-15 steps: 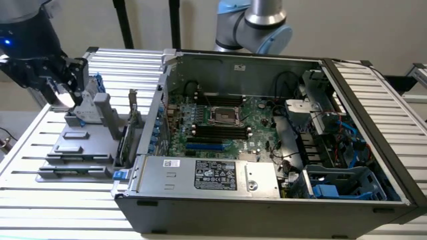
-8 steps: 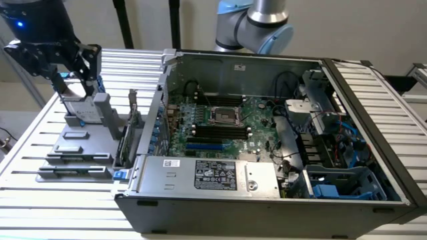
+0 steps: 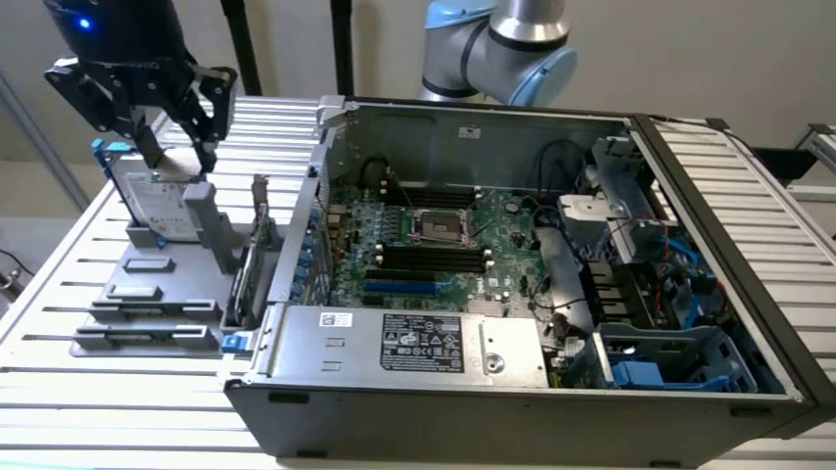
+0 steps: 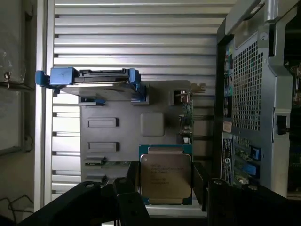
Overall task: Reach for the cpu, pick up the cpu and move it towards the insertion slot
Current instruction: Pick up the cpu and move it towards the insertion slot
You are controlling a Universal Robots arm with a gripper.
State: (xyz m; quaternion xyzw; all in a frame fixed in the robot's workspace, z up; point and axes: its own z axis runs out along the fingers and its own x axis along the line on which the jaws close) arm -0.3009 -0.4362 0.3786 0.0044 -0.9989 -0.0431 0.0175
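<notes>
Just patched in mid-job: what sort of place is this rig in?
Probably a lab bench for computer assembly trials: an opened computer case lies on a slatted metal table, beside a grey fixture holding parts, with the cpu between the fingers of the tool.

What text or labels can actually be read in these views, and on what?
None can be read.
cpu: printed lines on its metal top, too blurred.
Power supply label: logos and fine print, too small.
White sticker beside it: unreadable.
Case rear stickers: unreadable.

The gripper [image 3: 176, 147] hangs pointing downward at the exterior view's left, fingers [image 3: 209, 122] apparently closed on the cpu [image 4: 165, 176] (grip partly hidden).
</notes>
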